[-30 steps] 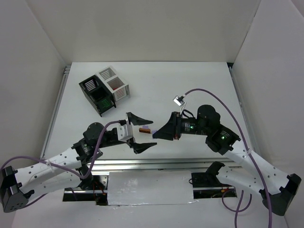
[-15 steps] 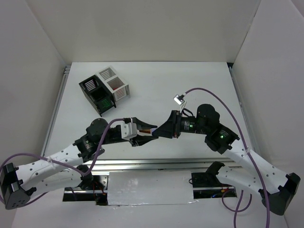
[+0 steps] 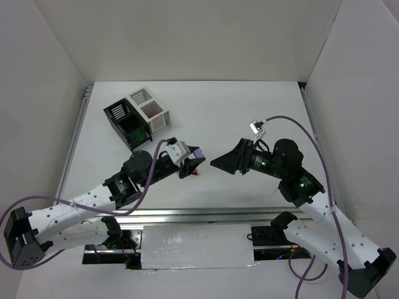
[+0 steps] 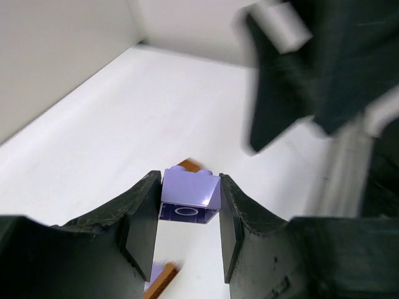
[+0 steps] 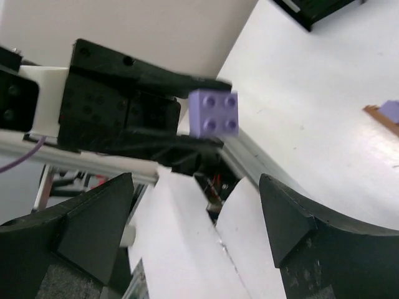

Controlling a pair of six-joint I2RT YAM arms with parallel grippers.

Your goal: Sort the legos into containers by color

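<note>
My left gripper (image 3: 194, 159) is shut on a pale purple lego (image 3: 197, 152), held well above the table; in the left wrist view the brick (image 4: 190, 193) sits squarely between both pads. A brown lego (image 4: 189, 166) lies on the table just beyond it, and a brown-and-purple piece (image 4: 161, 278) lies below the jaws. My right gripper (image 3: 219, 161) stands open and empty, a short way right of the purple lego (image 5: 213, 113). The containers, a black bin (image 3: 126, 123) and a white bin (image 3: 150, 109), stand joined at the back left.
Green bricks (image 3: 133, 132) lie inside the black bin. White walls close in the table on three sides. A metal rail (image 3: 199, 215) runs along the near edge in front of the arm bases.
The left gripper closed on the purple lego and carried it slightly toward the back. The right gripper opened and drew back to the right.
</note>
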